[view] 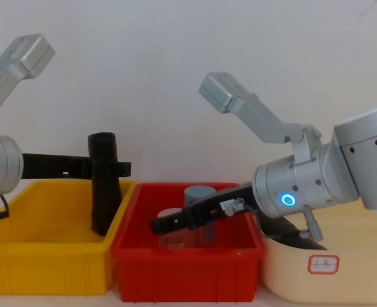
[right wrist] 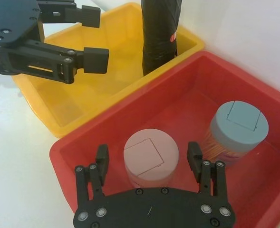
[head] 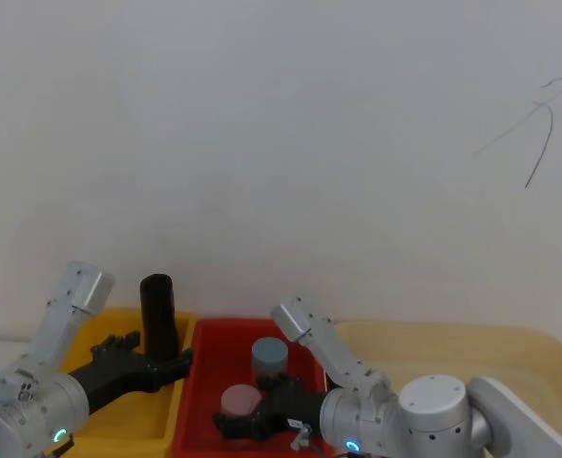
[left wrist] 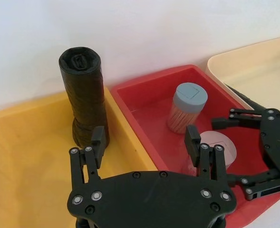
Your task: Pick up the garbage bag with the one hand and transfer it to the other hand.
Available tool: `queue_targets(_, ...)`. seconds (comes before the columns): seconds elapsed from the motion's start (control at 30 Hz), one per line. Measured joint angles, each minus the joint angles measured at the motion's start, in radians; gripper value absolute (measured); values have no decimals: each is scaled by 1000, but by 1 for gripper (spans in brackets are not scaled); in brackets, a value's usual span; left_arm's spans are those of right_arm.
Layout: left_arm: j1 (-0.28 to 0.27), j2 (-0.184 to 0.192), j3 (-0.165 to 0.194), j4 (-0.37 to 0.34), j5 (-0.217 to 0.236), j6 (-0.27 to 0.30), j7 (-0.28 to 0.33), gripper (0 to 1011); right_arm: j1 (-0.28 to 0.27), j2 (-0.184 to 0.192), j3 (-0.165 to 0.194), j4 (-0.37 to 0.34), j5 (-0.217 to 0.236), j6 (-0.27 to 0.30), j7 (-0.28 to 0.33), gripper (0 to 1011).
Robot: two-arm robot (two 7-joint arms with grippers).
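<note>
The garbage bag point(left wrist: 84, 95) stands upright in the yellow bin point(left wrist: 25, 156), just ahead of the left gripper point(left wrist: 144, 142), whose jaws are spread and empty. The right gripper point(right wrist: 149, 159) is farther away, spread over the red bin point(right wrist: 178, 102).

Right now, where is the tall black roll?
The garbage bag stands upright in the yellow bin on the robot's left, at the corner nearest the red bin. The open left gripper hovers right beside it.
</note>
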Motion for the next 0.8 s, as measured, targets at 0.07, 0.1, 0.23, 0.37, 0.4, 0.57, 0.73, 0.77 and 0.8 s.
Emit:
queue_targets(0.07, 0, 0, 0, 0, 0, 0, 0, 1001, 5, -4, 0, 12, -2, -4, 5, 1001)
queue_targets(0.1, 0, 0, 0, 0, 0, 0, 0, 1001, 6, -5, 0, 16, -2, -6, 6, 1001)
queue_targets(0.23, 0, 0, 0, 0, 0, 0, 0, 1002, 13, -11, 0, 34, -5, -14, 15, 1002)
queue_targets(0.37, 0, 0, 0, 0, 0, 0, 0, 1002, 17, -15, 0, 47, -7, -20, 21, 963)
queue_targets(0.4, 0, 0, 0, 0, 0, 0, 0, 1001, 19, -16, 0, 51, -8, -22, 23, 928)
queue_targets(0.57, 0, 0, 0, 0, 0, 0, 0, 1002, 23, -19, 0, 61, -10, -27, 28, 815)
queue_targets(0.73, 0, 0, 0, 0, 0, 0, 0, 1002, 25, -22, 0, 68, -11, -31, 32, 684)
queue_targets(0.77, 0, 0, 0, 0, 0, 0, 0, 1001, 26, -22, 0, 69, -11, -31, 32, 659)
queue_targets(0.8, 0, 0, 0, 0, 0, 0, 0, 1001, 26, -22, 0, 70, -11, -32, 33, 651)
